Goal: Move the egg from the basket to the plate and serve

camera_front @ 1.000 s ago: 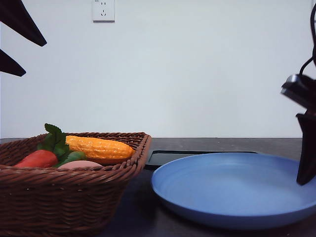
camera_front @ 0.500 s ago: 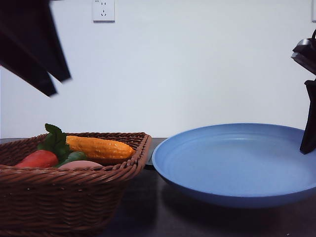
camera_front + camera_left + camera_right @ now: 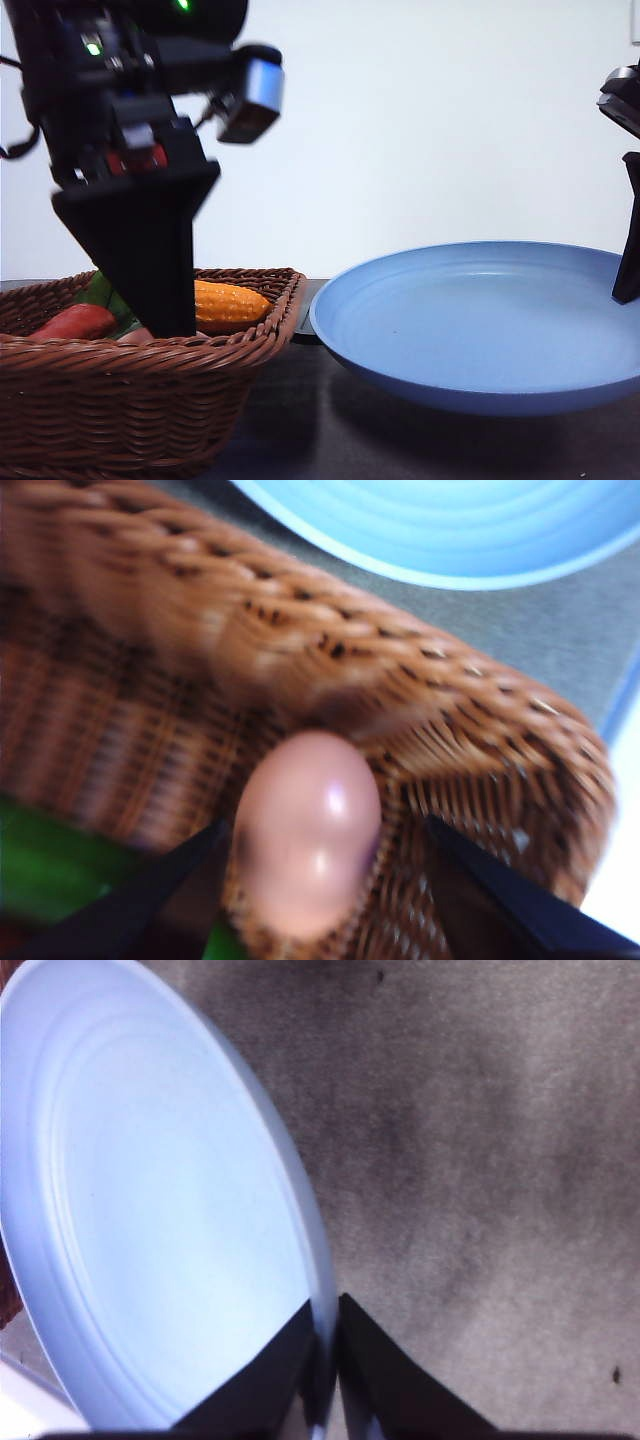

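Observation:
The pinkish egg (image 3: 305, 830) lies in a corner of the wicker basket (image 3: 300, 650). My left gripper (image 3: 320, 890) is open, with one dark finger on each side of the egg. In the front view the left gripper (image 3: 165, 325) reaches down inside the basket (image 3: 150, 390) and covers most of the egg. The blue plate (image 3: 480, 320) hangs tilted above the table. My right gripper (image 3: 628, 275) is shut on the plate's right rim. The right wrist view shows that gripper (image 3: 322, 1360) pinching the edge of the plate (image 3: 150, 1210).
An orange-yellow corn cob (image 3: 232, 303) and a red carrot (image 3: 75, 322) with green leaves (image 3: 50, 870) lie in the basket beside the egg. The dark table (image 3: 480, 1160) lies under the plate. The plate's near edge (image 3: 470, 530) lies just beyond the basket rim.
My left arm has come down from the upper left into the basket, over the egg. The right gripper lifted the plate off the table and has held it there for the last half second.

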You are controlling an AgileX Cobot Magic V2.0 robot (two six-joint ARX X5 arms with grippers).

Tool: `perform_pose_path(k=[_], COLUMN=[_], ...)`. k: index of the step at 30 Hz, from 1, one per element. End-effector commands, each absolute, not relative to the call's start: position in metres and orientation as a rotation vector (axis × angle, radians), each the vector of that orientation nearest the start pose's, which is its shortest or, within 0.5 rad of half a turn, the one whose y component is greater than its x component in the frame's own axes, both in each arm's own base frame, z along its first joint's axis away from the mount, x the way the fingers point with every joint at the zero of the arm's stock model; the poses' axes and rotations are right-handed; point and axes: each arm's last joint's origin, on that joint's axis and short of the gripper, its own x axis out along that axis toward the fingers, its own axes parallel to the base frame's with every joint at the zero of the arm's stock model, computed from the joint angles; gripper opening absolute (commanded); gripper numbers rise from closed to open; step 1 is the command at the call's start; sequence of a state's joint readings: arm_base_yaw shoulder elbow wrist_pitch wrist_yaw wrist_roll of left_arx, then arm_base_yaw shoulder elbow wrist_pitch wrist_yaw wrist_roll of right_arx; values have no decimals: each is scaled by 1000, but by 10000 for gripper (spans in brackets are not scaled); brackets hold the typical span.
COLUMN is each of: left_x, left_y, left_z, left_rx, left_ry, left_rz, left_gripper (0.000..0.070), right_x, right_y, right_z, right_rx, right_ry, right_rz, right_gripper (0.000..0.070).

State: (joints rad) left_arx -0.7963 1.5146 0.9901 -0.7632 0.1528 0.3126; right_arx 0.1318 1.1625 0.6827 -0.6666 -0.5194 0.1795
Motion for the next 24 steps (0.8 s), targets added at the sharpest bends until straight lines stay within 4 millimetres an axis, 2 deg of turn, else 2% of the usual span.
perform_pose_path(k=[1, 10, 18, 24], left_x=[191, 195, 195, 195], left_y=[-206, -210, -209, -209], left_z=[203, 195, 194, 194], left_rx=[695, 710, 716, 725], left_ry=[1120, 1124, 1135, 1130], left_rz=[-1030, -1040, -1041, -1047], left_gripper=[397, 382, 267, 151], right_x=[196, 196, 197, 197], right_y=[41, 41, 41, 41], right_z=[202, 202, 202, 202], right_rx=[364, 358, 357, 357], right_ry=[1185, 1181, 1179, 1179], right_rz=[491, 496, 497, 497], right_gripper=[0, 0, 0, 0])
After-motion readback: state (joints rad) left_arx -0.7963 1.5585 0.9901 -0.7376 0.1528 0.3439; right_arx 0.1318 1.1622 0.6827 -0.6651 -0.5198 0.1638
